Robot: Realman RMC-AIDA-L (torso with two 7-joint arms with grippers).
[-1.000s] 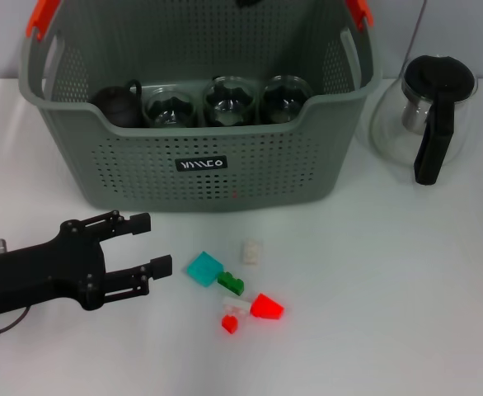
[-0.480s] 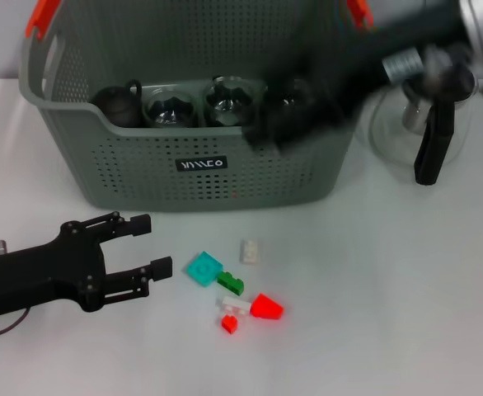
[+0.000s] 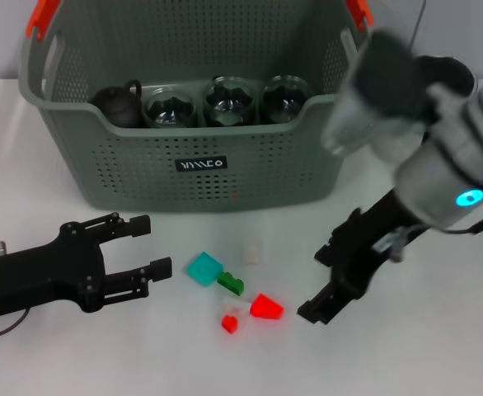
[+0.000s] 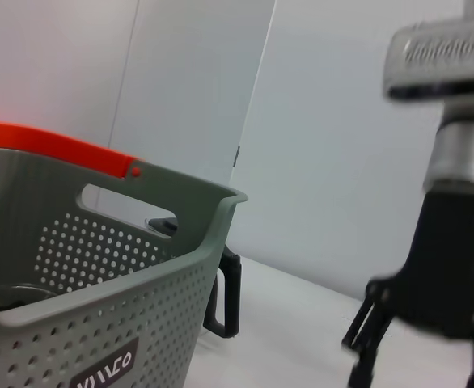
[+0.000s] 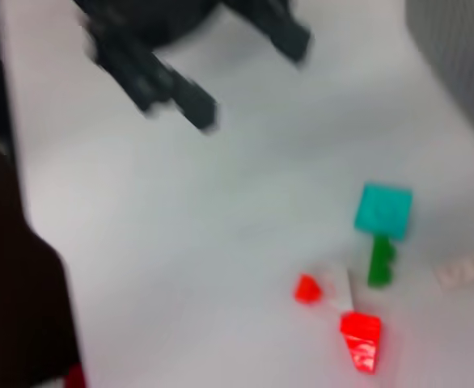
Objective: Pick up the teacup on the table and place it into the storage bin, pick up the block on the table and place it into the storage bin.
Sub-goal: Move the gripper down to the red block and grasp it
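Fingers of the right gripper (image 3: 330,285) stand apart, low over the table just right of the blocks; the red block (image 3: 266,307) lies nearest, to their left. Across the cluster, the left gripper (image 3: 152,244) (also spread) rests slightly farther off. No teacup remains outside the storage bin (image 3: 200,169), at the far side.

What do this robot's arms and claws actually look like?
The left gripper is matte black with two blocky fingers, screws and a thin cable at the back. The right gripper is black too, on a silver-white cylindrical arm carrying a glowing blue-green light.
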